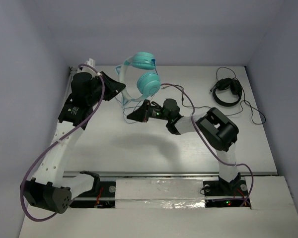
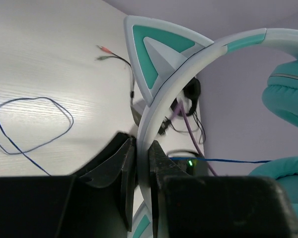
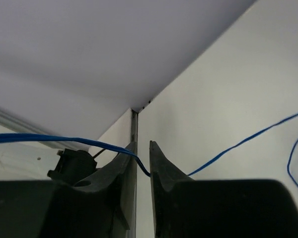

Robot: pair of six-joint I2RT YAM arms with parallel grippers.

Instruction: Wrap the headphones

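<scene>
pale lavender walls close in a white table, and we read the scene from its left side across.

just left of centre the left gripper is clamped tight on the white headband of the headphones, just below a cat ear, and holds them up off the table. the crown of the band sits at the gripper, and the two teal ear cups hang out to the right, one behind the other. so we judge that the long axis runs roughly left to right across the table, with the open end pointing right.

just right of centre, under the cups, the right gripper has the thin blue cable threaded between its jaws. these stand close together with a narrow slit showing, and we cannot tell whether the cable is pinched yet. slack cable lies looped on the table.

at the far right a pair of black headphones lies apart from all this.

we judge the wrap to be at its start, with the cable picked up and no turns visible on the band or cups. the next move calls for a sure pinch. the right gripper should then carry the cable around the headphones under light tension while the left holds them steady, so the thin cable neither slips free nor snags on the cat ear.
</scene>
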